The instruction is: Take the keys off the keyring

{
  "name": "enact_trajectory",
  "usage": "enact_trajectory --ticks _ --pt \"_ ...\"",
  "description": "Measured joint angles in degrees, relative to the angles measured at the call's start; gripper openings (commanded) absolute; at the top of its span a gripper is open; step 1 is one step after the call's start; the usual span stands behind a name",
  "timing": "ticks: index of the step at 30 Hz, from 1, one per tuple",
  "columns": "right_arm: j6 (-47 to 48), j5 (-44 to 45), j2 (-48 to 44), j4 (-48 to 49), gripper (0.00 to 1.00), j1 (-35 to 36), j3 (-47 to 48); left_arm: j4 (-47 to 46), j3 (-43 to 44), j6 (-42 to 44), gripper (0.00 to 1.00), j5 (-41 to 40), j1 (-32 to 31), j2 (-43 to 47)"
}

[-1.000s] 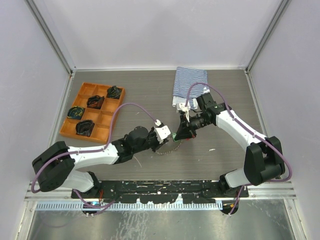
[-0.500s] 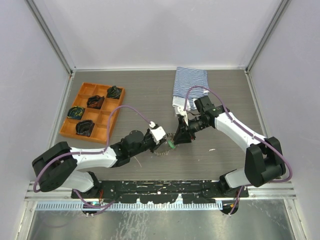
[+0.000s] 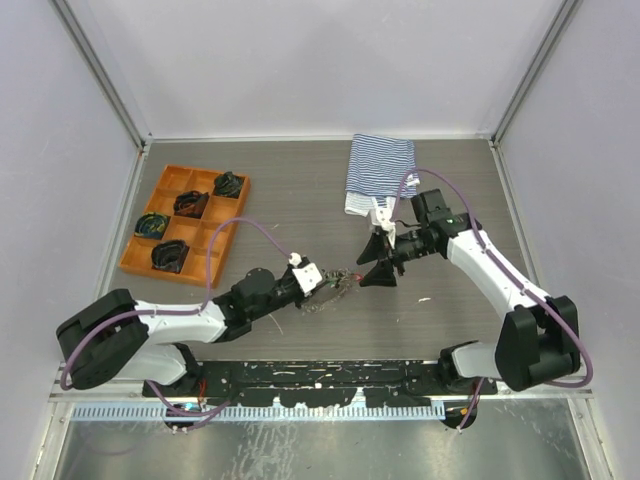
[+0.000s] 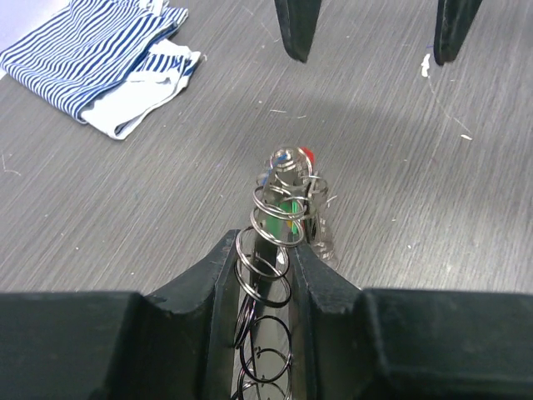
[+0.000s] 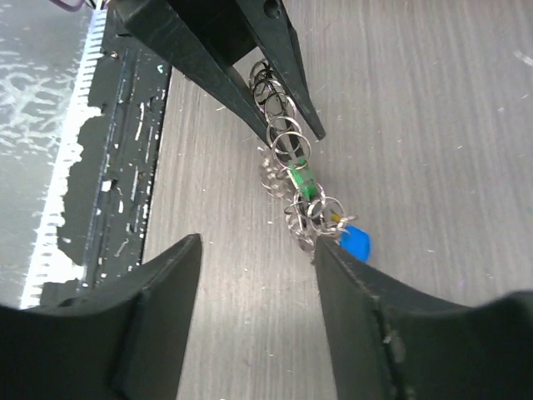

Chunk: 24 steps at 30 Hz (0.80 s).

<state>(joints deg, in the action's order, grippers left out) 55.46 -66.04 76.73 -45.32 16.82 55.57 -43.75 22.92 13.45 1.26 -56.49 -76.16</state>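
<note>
Right tool (image 3: 376, 268) has opened beside the coiled metal keyring (image 4: 266, 254).

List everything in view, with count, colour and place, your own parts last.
table: one, grey wood-grain, under everything
tray: one, orange, far left of the table
bundles: four, dark, each in its own tray compartment
cloth: one, blue-white striped, far edge, right of centre
keyring: one, silver chain of rings, mid-table, clamped in the left end effector
keys: exact count unclear; red, green and blue heads show, at the chain's free end
cables: two, purple, one along each arm
left end effector: one, black, shut on the keyring
right end effector: one, black, open, beside the keys, not touching them
</note>
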Motion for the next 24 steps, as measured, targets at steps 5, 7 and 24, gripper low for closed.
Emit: enact_trajectory --ticks 5,7,24 --pt "4.2 -2.9 -5.2 0.8 0.65 -2.4 -4.2 -0.5 -2.1 -0.8 0.0 1.7 0.0 3.7" --pt "4.5 -4.3 -6.6 1.4 0.65 -2.5 -5.3 -0.4 -2.4 -1.6 0.0 1.9 0.0 5.2" --pt "-21.2 -2.5 -11.4 36.9 0.48 3.1 -20.5 3.9 -1.4 -7.6 0.0 0.0 0.0 7.9"
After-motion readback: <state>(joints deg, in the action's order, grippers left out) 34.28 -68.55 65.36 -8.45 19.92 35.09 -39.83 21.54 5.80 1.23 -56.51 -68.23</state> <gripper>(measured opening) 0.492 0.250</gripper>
